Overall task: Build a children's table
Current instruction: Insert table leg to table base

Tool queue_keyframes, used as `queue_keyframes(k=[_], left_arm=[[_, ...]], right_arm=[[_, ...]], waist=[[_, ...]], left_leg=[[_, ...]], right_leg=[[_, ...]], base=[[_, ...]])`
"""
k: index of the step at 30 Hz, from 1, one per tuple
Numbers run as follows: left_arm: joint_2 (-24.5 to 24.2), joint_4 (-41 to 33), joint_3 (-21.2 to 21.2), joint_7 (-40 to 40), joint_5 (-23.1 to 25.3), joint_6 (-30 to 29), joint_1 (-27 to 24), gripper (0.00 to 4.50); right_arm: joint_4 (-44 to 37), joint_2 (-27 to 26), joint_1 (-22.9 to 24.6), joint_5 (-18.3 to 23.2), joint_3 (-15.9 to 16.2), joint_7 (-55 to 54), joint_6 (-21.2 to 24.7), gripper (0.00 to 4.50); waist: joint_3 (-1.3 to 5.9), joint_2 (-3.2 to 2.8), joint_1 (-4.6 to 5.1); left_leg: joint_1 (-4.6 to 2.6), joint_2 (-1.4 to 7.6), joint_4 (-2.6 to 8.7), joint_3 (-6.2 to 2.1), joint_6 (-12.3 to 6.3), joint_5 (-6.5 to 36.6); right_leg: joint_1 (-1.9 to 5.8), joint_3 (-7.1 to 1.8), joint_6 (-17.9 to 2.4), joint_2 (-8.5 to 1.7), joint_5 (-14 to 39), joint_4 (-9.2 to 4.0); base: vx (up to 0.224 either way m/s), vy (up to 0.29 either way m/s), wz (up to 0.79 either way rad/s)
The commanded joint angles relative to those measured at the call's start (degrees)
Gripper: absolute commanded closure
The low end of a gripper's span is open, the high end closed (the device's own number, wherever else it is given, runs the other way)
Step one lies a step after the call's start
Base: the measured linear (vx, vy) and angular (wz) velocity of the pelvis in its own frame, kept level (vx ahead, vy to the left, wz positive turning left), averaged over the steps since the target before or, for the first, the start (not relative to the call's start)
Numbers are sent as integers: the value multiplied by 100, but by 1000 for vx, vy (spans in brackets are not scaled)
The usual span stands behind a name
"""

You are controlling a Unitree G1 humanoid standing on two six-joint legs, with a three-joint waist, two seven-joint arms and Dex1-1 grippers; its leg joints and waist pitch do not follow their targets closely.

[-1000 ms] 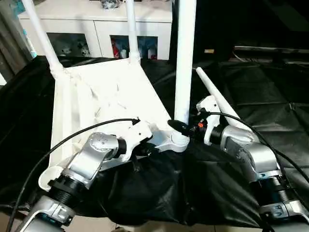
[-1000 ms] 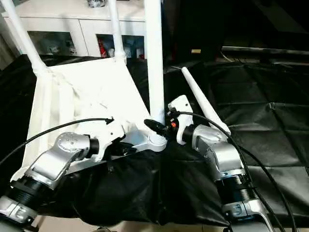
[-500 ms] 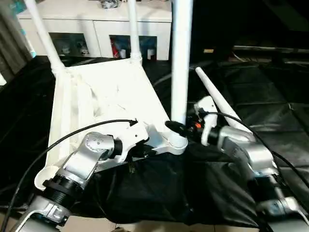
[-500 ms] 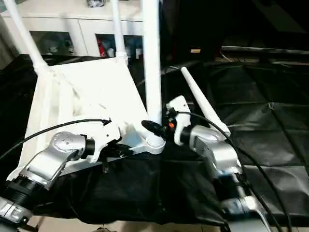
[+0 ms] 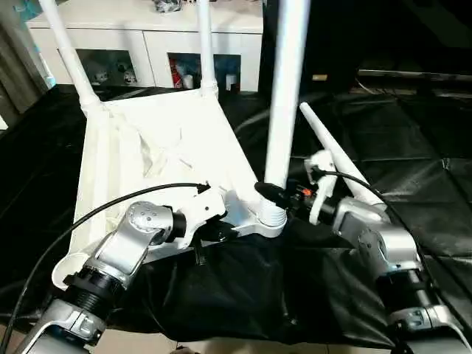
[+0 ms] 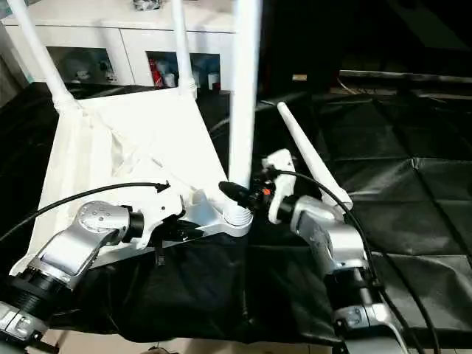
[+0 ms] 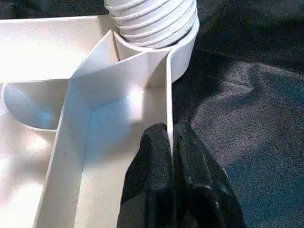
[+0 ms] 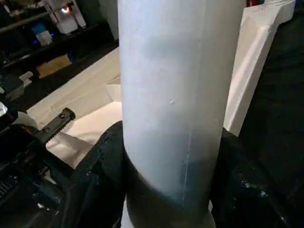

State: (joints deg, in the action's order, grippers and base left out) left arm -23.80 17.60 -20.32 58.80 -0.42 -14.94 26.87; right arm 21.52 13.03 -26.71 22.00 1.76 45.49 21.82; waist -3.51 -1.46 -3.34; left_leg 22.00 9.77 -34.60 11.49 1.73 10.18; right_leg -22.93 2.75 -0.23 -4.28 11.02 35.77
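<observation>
The children's table top (image 5: 162, 147) lies upside down on black cloth, ribs up. Two white legs (image 5: 70, 59) (image 5: 206, 51) stand in its far corner sockets. A third leg (image 5: 284, 110) stands in the near right socket (image 5: 271, 215), its threaded end showing in the left wrist view (image 7: 152, 21). My right gripper (image 5: 276, 198) is shut around this leg just above the socket, and its black fingers (image 8: 99, 175) hug the tube (image 8: 175, 95). My left gripper (image 7: 172, 156) is shut on the top's thin rim wall beside that socket. A fourth leg (image 5: 332, 151) lies loose on the cloth to the right.
A white glass-door cabinet (image 5: 147, 37) stands behind the table top. Black cloth (image 5: 413, 162) covers the work surface, with dark shelving at the back right. Cables run from both forearms over the top and the cloth.
The held leg's upper end has swung a little to the right, and my right forearm has shifted with it. The left gripper keeps its pinch on the rim.
</observation>
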Motion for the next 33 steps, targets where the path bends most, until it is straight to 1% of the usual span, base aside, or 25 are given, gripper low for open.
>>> queue_keyframes(k=[1, 2, 3, 4, 5, 6, 7, 8, 9, 10, 11, 18, 19, 20, 23, 25, 29, 30, 32, 33], left_arm=[[-51, 65, 30, 72, -30, 46, -15, 450], [-53, 71, 36, 77, -33, 48, -5, 450], [-53, 72, 37, 77, -34, 48, -4, 450], [-57, 93, 48, 83, -35, 60, 14, 450], [-58, 99, 52, 85, -36, 61, 19, 450], [-59, 102, 55, 81, -33, 65, 23, 450], [-58, 107, 57, 77, -31, 64, 32, 450], [-57, 109, 59, 76, -32, 61, 37, 450], [-53, 118, 62, 81, -36, 58, 49, 450], [-51, 124, 64, 85, -40, 56, 56, 450], [-51, 134, 66, 87, -40, 58, 66, 450], [-64, 176, 88, 104, -47, 64, 103, 450], [-55, 192, 121, 80, -58, 68, 112, 450], [-51, 203, 139, 74, -66, 66, 120, 450], [-45, 224, 160, 64, -75, 63, 135, 450], [-49, 241, 170, 57, -76, 65, 143, 450], [-50, 251, 174, 54, -79, 69, 147, 450], [-50, 269, 178, 54, -81, 77, 151, 450], [-50, 295, 180, 53, -79, 93, 159, 450], [-49, 305, 179, 51, -76, 100, 163, 450]], right_arm=[[242, 55, 189, -113, -82, -101, 18, 261], [224, 46, 227, -100, -105, -121, -10, 261], [223, 45, 230, -100, -107, -122, -12, 261], [175, 9, 324, -86, -175, -147, -124, 261], [156, -4, 367, -78, -201, -162, -186, 261], [142, -23, 417, -67, -234, -184, -263, 261], [131, -35, 459, -45, -260, -190, -302, 261], [120, -44, 493, -26, -277, -187, -327, 261], [110, -50, 532, -13, -284, -172, -369, 261], [105, -52, 556, -7, -286, -161, -397, 261], [90, -63, 606, 0, -286, -135, -462, 261], [111, -98, 749, -59, -262, -106, -695, 262], [59, -121, 812, -12, -280, -78, -770, 262], [32, -141, 850, 41, -311, -75, -797, 262], [0, -182, 929, 144, -365, -86, -882, 262], [-7, -260, 1012, 252, -451, -117, -945, 262], [6, -290, 1043, 283, -482, -134, -979, 262], [-7, -310, 1103, 276, -481, -149, -1050, 262], [-77, -319, 1181, 229, -448, -151, -1137, 262], [-123, -304, 1209, 175, -414, -154, -1188, 262]], waist=[[377, -22, -30], [379, -20, -30], [382, -50, -32], [382, -42, -32], [382, -66, -35], [383, -49, -37], [385, -60, -41], [382, -52, -34], [378, -75, -42], [375, -66, -38], [376, -75, -44], [370, -74, -41], [372, -51, -38], [371, -47, -44], [371, -58, -48], [369, -77, -50], [368, -72, -48], [367, -100, -48], [367, -96, -47], [367, -122, -49]], left_leg=[[-133, 338, 467, -207, 101, 1627], [-130, 335, 464, -206, 99, 1616], [-134, 339, 467, -207, 114, 1631], [-136, 340, 470, -207, 120, 1662], [-137, 338, 468, -208, 124, 1676], [-132, 338, 470, -209, 118, 1689], [-131, 339, 472, -212, 113, 1669], [-127, 338, 475, -211, 108, 1668], [-133, 337, 475, -213, 103, 1682], [-131, 339, 479, -212, 105, 1712], [-133, 337, 480, -212, 106, 1712], [-133, 341, 490, -215, 90, 1761], [-130, 345, 494, -213, 83, 1759], [-126, 343, 491, -210, 67, 1744], [-129, 346, 497, -214, 55, 1740], [-127, 350, 504, -217, 52, 1758], [-131, 346, 511, -217, 37, 1775], [-130, 345, 513, -217, 49, 1801], [-126, 347, 520, -223, 57, 1834], [-130, 348, 520, -225, 64, 1851]], right_leg=[[207, -266, -1268, -433, 1522, -503], [210, -265, -1268, -433, 1517, -502], [203, -263, -1274, -431, 1496, -507], [202, -264, -1282, -427, 1471, -502], [200, -267, -1282, -430, 1461, -499], [209, -268, -1281, -438, 1450, -507], [209, -263, -1283, -433, 1412, -499], [210, -262, -1287, -429, 1407, -501], [205, -263, -1301, -431, 1418, -504], [205, -262, -1294, -430, 1455, -510], [208, -262, -1286, -430, 1451, -511], [203, -262, -1286, -434, 1523, -525], [204, -262, -1280, -433, 1529, -528], [206, -266, -1265, -439, 1543, -530], [201, -262, -1248, -442, 1603, -536], [199, -264, -1244, -446, 1590, -541], [200, -256, -1242, -443, 1624, -549], [194, -256, -1228, -442, 1667, -557], [196, -257, -1196, -448, 1719, -566], [192, -258, -1187, -449, 1733, -567]], base=[[0, 0, 0], [0, 0, 0], [0, 0, 0], [0, 0, 0], [0, 0, 0], [0, 0, 0], [0, 0, 0], [0, 0, 0], [0, 0, 0], [0, 0, 0], [0, 0, 0], [0, 0, 0], [0, 0, 0], [0, 0, 0], [0, 0, 0], [0, 0, 0], [0, 0, 0], [0, 0, 0], [0, 0, 0], [0, 0, 0]])
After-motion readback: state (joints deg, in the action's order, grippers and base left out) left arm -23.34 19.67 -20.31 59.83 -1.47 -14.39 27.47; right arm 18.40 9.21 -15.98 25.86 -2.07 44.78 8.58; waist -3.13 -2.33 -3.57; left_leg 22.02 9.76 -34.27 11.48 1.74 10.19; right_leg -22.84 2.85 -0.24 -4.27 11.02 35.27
